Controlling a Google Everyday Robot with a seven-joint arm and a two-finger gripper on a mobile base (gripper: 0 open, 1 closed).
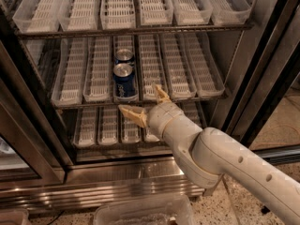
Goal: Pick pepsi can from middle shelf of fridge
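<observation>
The fridge (262, 69) stands open with three racks of white slotted trays. On the middle shelf (197, 69), in the third lane from the left, two dark-blue cans stand one behind the other. The front pepsi can (124, 82) is at the shelf's front edge; its twin (124, 56) is right behind it. My gripper (140, 102) is open, just in front of and slightly below the shelf edge, a little right of the front can. One tan finger (132, 114) points left below the can, the other (160, 93) points up to the can's right. It holds nothing.
The top rack (140, 8) and bottom rack (108, 125) hold only white trays. A dark door frame (33, 125) is at the left and the door post (267, 64) at the right. A stainless base (117, 182) runs below. A clear plastic bin (140, 212) sits on the floor.
</observation>
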